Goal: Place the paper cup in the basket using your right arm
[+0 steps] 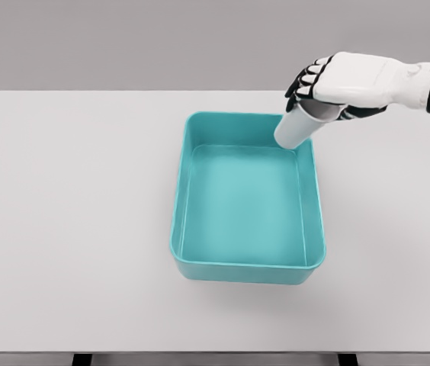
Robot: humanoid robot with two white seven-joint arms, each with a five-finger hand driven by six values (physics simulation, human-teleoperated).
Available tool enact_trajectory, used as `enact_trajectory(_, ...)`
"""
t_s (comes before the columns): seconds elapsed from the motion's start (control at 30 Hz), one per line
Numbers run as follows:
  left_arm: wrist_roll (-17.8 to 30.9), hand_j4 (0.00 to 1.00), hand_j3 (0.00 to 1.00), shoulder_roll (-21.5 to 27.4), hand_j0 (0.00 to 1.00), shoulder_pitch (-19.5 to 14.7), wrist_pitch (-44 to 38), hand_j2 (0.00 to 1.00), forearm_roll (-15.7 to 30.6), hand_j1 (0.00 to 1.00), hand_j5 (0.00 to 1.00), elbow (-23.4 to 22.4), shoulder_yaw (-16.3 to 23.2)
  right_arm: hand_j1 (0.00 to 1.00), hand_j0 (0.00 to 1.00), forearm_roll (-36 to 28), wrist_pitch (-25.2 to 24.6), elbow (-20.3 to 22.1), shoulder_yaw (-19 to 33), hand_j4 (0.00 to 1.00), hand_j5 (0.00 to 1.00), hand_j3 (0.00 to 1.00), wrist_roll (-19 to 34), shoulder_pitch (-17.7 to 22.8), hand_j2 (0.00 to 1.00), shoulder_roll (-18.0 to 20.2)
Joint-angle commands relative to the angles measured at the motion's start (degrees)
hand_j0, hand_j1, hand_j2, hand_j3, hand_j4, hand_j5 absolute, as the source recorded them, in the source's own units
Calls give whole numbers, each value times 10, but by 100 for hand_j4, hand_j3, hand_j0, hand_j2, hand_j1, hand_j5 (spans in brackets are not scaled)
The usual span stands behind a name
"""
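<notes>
Transport step nearly done: right robot hand clamped on paper cup, tilted over far right corner of teal basket on surface; next prob. needs lowering inside rim, then fingers opening.

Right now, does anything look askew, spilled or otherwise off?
Only the paper cup: it is tilted, not upright, held by the right hand over the far right corner of the teal basket. That fits a cup being lowered in. Nothing looks spilled or damaged, and the basket sits flat on the table.
</notes>
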State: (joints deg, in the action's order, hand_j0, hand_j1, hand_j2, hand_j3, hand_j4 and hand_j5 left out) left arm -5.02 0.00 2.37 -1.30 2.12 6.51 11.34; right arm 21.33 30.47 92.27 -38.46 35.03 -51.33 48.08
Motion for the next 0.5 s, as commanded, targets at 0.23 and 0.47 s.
enact_trajectory(0.23, 0, 100, 100, 0, 100, 0, 0, 100, 0, 100, 100, 0, 0, 71, 71, 5, -1, 0, -51, 71, 71, 71, 0, -2, 71, -19)
enact_trajectory(0.47, 0, 100, 100, 0, 100, 0, 0, 100, 0, 100, 100, 0, 0, 71, 71, 13, -1, -2, -86, 71, 71, 71, 0, -8, 71, -26)
